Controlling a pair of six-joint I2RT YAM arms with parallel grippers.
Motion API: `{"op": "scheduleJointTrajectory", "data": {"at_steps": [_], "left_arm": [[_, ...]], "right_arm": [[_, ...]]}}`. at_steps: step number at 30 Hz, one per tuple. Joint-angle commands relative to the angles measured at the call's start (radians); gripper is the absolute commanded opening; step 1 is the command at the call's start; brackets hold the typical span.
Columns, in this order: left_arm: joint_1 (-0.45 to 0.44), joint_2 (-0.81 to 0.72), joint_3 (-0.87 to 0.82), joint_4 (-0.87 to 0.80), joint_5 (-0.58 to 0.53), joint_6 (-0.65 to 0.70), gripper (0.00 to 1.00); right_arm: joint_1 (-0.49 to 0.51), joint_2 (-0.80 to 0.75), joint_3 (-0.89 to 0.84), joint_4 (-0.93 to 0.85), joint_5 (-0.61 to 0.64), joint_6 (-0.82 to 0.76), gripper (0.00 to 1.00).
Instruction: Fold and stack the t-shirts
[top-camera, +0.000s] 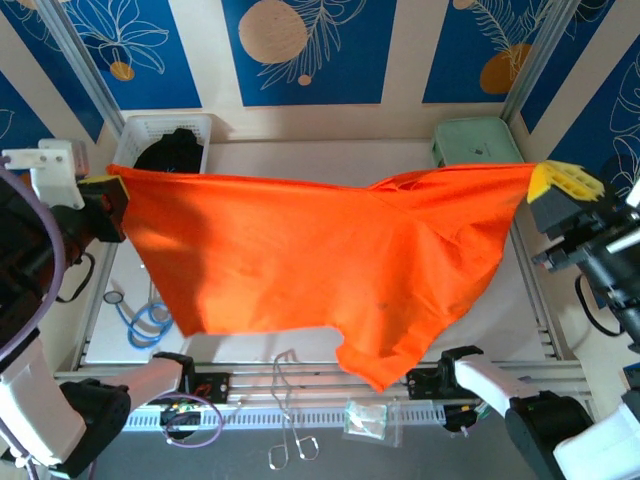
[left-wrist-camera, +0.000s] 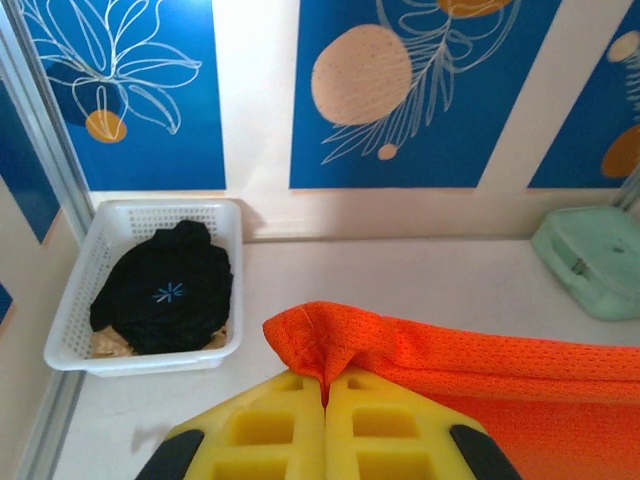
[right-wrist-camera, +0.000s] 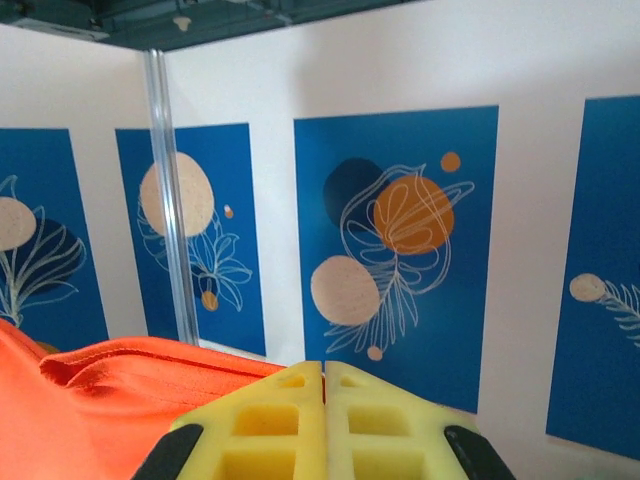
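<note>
Left wrist view: the yellow fingers (left-wrist-camera: 270, 425) of the left gripper (left-wrist-camera: 325, 388) are pressed flat together. A bunched corner of the orange t-shirt (left-wrist-camera: 470, 365) is pinched in the seam between them.

Right wrist view: the right gripper (right-wrist-camera: 324, 372) is likewise clamped tight. A rolled orange hem runs in from the left and meets its pads.

Overhead: the shirt hangs spread between the two grippers, which are raised above the table (top-camera: 300, 150) at its left and right sides. The top edge is nearly taut, with a slight sag mid-span. The lower cloth droops to a point toward the near edge, right of centre. I cannot tell whether that point touches the table.

The black garment (left-wrist-camera: 165, 290), with its pale-blue star mark, lies crumpled in the white basket (left-wrist-camera: 75, 300) at the far left corner. The mint-green case (top-camera: 478, 140) sits at the far right corner, lid down.
</note>
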Motion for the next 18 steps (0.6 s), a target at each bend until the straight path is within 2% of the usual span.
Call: {"op": "scheduleJointTrajectory", "data": {"at_steps": [1, 5, 11, 15, 18], "left_arm": [[0.008, 0.061, -0.031, 0.012, -0.097, 0.056, 0.00], [0.008, 0.087, -0.178, 0.123, -0.136, 0.074, 0.00], [0.008, 0.154, -0.506, 0.411, -0.144, 0.057, 0.00], [0.009, 0.298, -0.622, 0.592, -0.140, 0.032, 0.00], [0.008, 0.458, -0.630, 0.699, -0.123, 0.021, 0.00]], "right_arm": [[0.003, 0.057, -0.037, 0.016, 0.062, -0.032, 0.00], [0.003, 0.111, -0.171, 0.071, 0.095, -0.058, 0.00], [-0.038, 0.218, -0.447, 0.242, 0.107, -0.082, 0.00], [-0.091, 0.374, -0.545, 0.352, 0.106, -0.076, 0.00], [-0.110, 0.525, -0.560, 0.428, 0.149, -0.094, 0.00]]}}
